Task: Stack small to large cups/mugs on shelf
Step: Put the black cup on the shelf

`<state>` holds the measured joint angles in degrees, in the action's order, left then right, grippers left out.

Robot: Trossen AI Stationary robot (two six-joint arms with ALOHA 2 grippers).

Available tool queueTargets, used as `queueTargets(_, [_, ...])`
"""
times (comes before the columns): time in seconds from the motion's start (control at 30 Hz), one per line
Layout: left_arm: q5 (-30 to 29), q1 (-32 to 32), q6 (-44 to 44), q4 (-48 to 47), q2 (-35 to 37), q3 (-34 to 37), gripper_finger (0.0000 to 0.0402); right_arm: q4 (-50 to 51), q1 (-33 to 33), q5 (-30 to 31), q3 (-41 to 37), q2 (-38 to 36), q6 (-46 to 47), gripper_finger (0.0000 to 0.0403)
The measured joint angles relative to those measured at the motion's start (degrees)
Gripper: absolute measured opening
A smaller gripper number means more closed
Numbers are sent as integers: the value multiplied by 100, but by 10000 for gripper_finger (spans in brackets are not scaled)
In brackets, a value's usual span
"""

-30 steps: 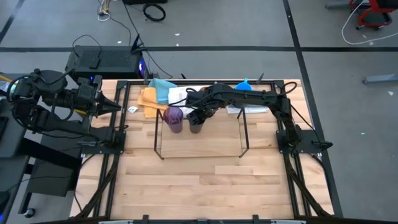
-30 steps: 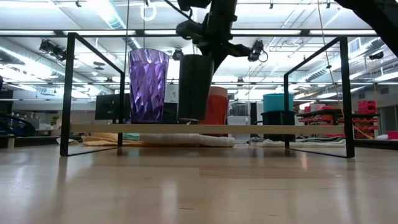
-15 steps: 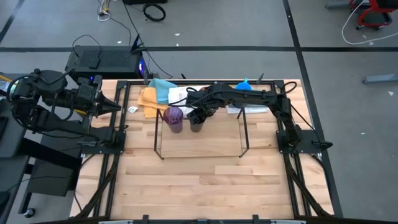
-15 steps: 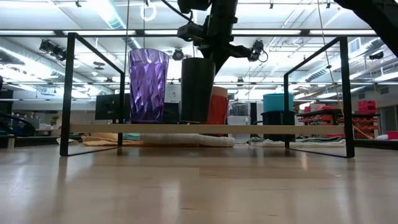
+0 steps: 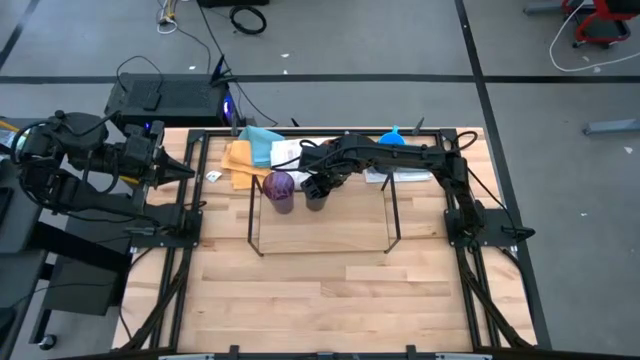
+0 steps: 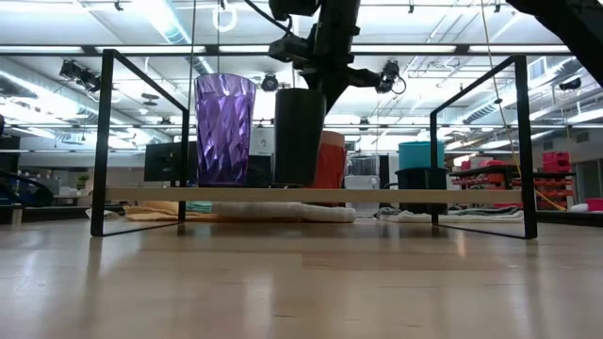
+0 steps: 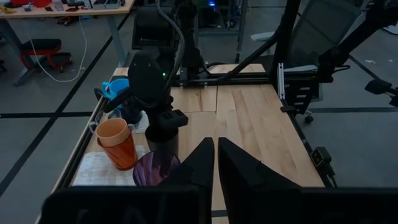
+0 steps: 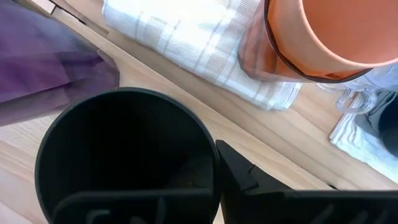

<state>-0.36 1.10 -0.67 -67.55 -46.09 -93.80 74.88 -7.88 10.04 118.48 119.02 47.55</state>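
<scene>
A black cup (image 6: 299,137) stands upright on the shelf's board (image 6: 396,195), right beside a purple faceted cup (image 6: 224,130). In the high view both cups, purple (image 5: 279,187) and black (image 5: 316,196), sit at the far left part of the shelf (image 5: 256,232). My right gripper (image 5: 320,184) reaches in from the table's right and is shut on the black cup from above. My left gripper (image 7: 216,163) waits shut, raised beyond the table's left edge. An orange cup (image 8: 311,31) stands behind the shelf on a white towel (image 8: 186,43). My right gripper holds the black cup by its rim (image 8: 208,149), on the side away from the purple cup. One finger (image 8: 239,171) lies outside the wall; the other seems to be inside, hidden by the rim. The fingers point steeply down. The cup stands upright on the shelf board.
Orange and blue cloths (image 5: 250,150) lie at the table's far left, and a bright blue cup (image 5: 392,138) stands at the far edge. The near half of the table (image 5: 330,300) is bare wood. The shelf's right part (image 5: 360,215) holds nothing.
The black cup, slightly tilted a second ago, has come upright on the shelf board next to the purple cup. My right gripper has stayed over it.
</scene>
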Motion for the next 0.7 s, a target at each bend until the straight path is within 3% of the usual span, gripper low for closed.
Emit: queueTargets(0.7, [1, -1, 0, -16, 0, 0, 28, -244, 2, -153, 0, 0, -164, 67])
